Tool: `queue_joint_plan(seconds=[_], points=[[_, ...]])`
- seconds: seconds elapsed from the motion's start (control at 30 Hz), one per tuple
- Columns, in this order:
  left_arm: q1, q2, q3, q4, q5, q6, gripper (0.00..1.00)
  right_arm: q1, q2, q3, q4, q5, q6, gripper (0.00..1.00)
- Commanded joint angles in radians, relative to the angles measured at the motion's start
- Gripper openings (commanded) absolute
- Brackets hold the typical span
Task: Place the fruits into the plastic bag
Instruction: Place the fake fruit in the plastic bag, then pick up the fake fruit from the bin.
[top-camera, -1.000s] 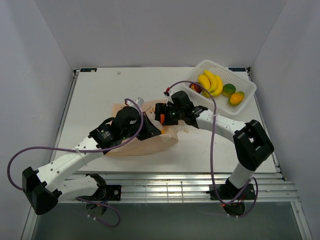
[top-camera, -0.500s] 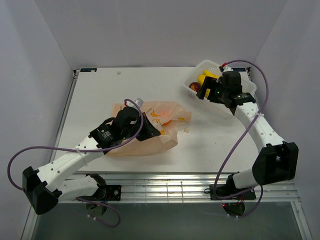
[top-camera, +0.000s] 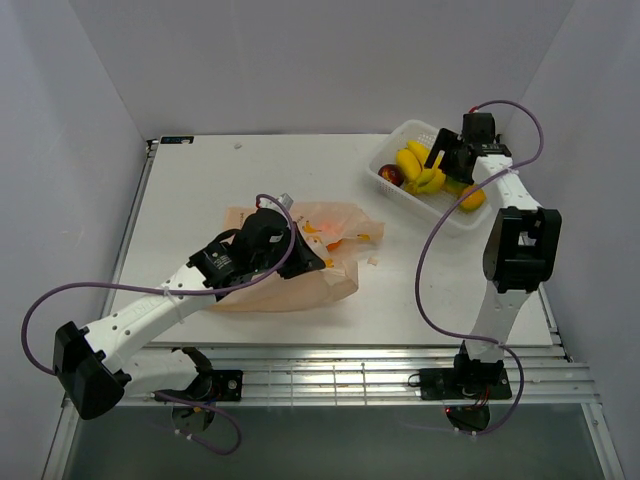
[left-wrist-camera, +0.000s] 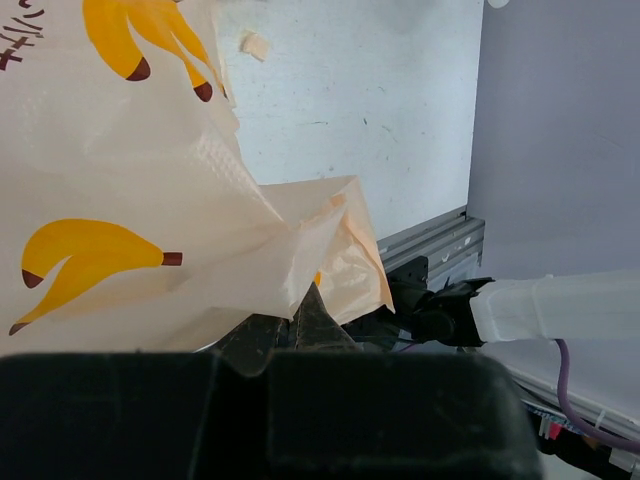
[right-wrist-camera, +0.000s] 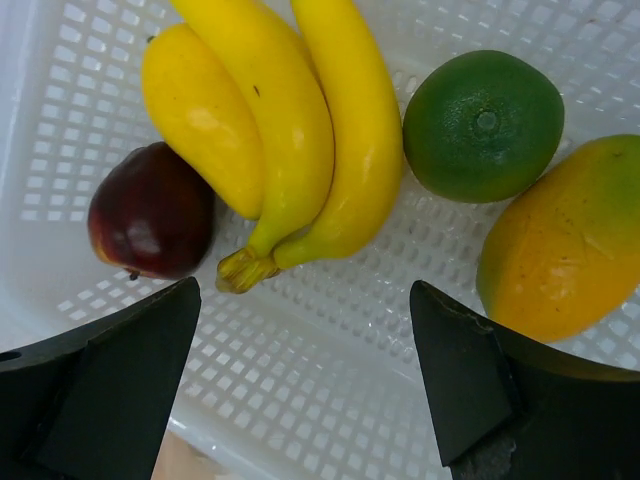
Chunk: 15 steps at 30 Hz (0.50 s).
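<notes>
I see the plastic bag (top-camera: 325, 287) on the bench (top-camera: 200, 190), left of centre; the basket (top-camera: 427, 206) sits behind and right, holding banana bunch (top-camera: 421, 166) and round fruits (right-wrist-camera: 483, 125).

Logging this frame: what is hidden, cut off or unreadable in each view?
Top external: contents of the translucent peach plastic bag; its film shows only orange smudges.
Left wrist: the bag's inside, screened by its printed wall; tips of the left gripper, mostly behind the black housing.
Right wrist: the yellow-orange fruit, cut by the right edge.
</notes>
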Motion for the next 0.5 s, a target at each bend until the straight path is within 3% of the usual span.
queue_joint_plan(seconds=[0.0, 0.13, 0.3, 0.47], points=[[-0.002, -0.006, 0.039, -0.001, 0.001, -0.009, 0.00, -0.004, 0.076, 0.103, -0.041, -0.011, -0.018, 0.90], [-0.001, -0.014, 0.038, 0.000, 0.003, -0.012, 0.00, -0.029, 0.160, 0.192, -0.045, -0.006, -0.006, 0.90], [-0.002, -0.017, 0.058, 0.000, 0.007, 0.000, 0.00, -0.029, 0.214, 0.191, -0.047, 0.031, 0.026, 0.90], [-0.002, -0.021, 0.071, 0.000, 0.010, 0.003, 0.00, -0.029, 0.265, 0.186, 0.002, -0.090, 0.048, 0.90]])
